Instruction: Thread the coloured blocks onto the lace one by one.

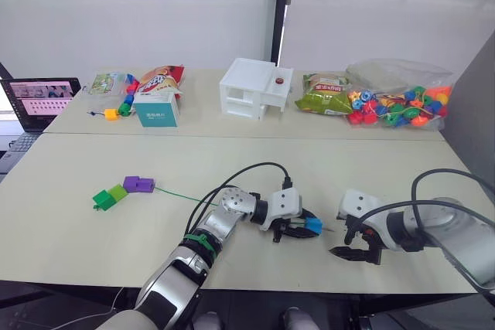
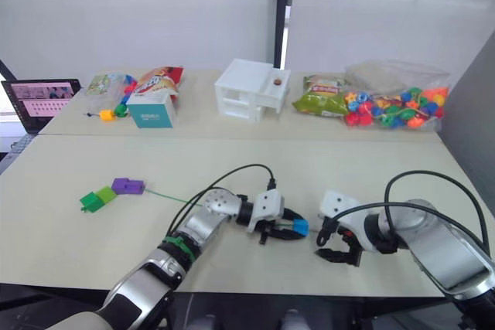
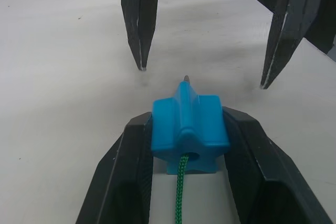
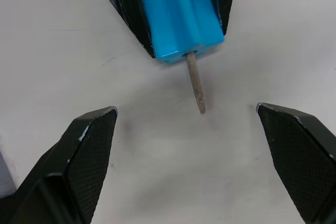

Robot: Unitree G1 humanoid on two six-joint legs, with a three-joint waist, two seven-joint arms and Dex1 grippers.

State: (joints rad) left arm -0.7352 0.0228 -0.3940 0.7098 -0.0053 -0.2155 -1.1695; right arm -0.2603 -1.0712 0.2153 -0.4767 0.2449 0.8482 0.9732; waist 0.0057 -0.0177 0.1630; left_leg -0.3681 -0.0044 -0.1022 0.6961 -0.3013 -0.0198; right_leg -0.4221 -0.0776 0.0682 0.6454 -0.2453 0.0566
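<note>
Hands (image 1: pixel 303 228) (image 1: pixel 352 251) face tip-to-tip, low.

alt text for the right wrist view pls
The left gripper holds a blue block between its fingers, with the lace's brownish tip poking out of the block's hole toward the camera. The right gripper is open, one finger on each side of the tip, over a pale table.

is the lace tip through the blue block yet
Yes. The brownish tip pokes out of the blue block, held in the left claw.
</note>
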